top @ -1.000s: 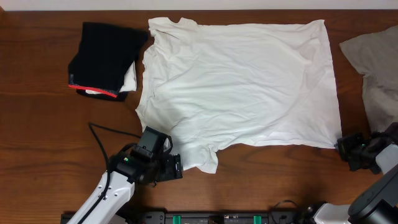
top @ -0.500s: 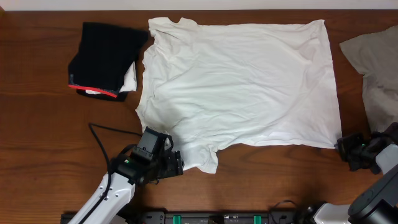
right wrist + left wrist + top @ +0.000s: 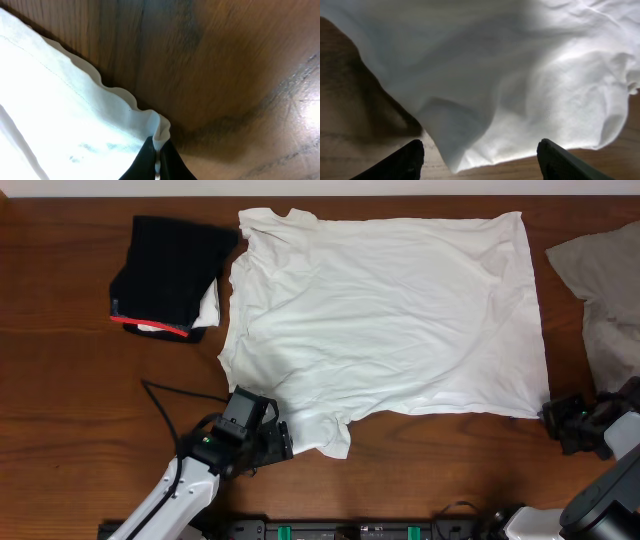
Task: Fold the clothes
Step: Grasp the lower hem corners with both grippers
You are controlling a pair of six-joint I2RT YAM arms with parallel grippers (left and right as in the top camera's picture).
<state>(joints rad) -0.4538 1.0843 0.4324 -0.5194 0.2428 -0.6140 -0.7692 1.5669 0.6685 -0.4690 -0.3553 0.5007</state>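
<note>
The large white T-shirt lies spread flat across the table. My left gripper is at its near-left sleeve. In the left wrist view the left gripper stands open, and the sleeve's tip hangs between the two black fingers without being clamped. My right gripper is at the shirt's near-right corner. In the right wrist view the right gripper is shut on the pinched hem corner.
A folded black garment with a red edge lies at the far left. A crumpled grey-beige garment lies at the far right, just beyond my right arm. Bare wooden table runs along the front edge.
My left gripper has crept a little toward the sleeve and its jaws have narrowed slightly. The right gripper keeps its hold on the corner and has not moved.
</note>
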